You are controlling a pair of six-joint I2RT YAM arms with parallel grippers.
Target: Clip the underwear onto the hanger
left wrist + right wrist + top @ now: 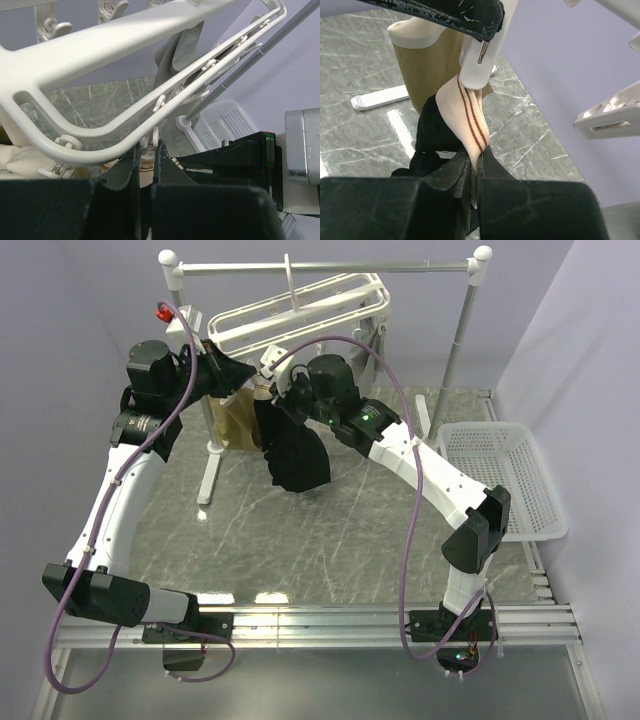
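Our right gripper (475, 162) is clenched on the waistband (470, 112) of the underwear (295, 455), which hangs below the hanger (125, 40); the band's top sits in a clip (476, 67); our left gripper (147, 167) pinches that clip; released with the band shallow, the cloth may slip out.

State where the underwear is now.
Top view: the underwear hangs centre-left beneath the hanger, beside the tan garment, its waistband held between a clip above and the right hand below.
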